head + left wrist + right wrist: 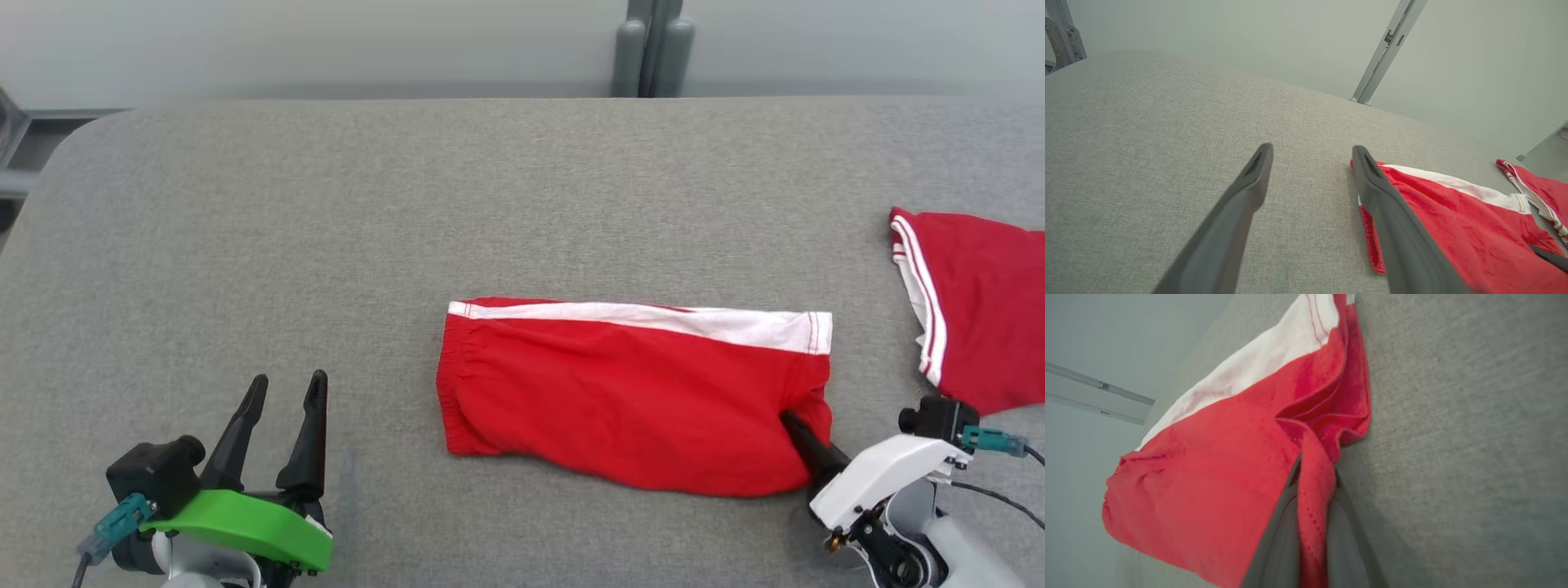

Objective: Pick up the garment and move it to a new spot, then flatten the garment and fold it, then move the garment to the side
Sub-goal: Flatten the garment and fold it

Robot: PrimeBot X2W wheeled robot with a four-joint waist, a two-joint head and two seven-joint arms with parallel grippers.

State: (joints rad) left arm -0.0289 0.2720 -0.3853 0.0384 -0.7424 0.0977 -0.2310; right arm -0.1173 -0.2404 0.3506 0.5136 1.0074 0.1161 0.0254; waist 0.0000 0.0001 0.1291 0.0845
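**Figure. Folded garment at the onset of the final transfer.**

The garment [629,392], red shorts with a white band [653,320] along the far edge, lies near the middle of the grey table [326,229], slightly right of centre and towards the near side. It forms a compact, flat rectangle. The gathered waistband [447,392] is at the left end and the leg hems are stacked in layers at the right end.

The right gripper [790,422] meets the garment at its near right corner. Its two dark fingers are pressed together with a bunched ridge of red cloth pinched between them, as the right wrist view shows. The rest of the garment rests on the table, and the cloth puckers only around the grip.

The left gripper [289,378] rests at the near left, well apart from the garment. Its fingers are spread wide and hold nothing.

A second red garment [980,302] with white trim lies at the far right edge of the table, apart from the first.

Progress, as judged from this layout: relocating, flattening and folding appear complete, since the shorts lie doubled and smooth. What remains is to move the folded piece to the side. The single-corner grip suggests this step is beginning. Dragging by one corner may open the fold.
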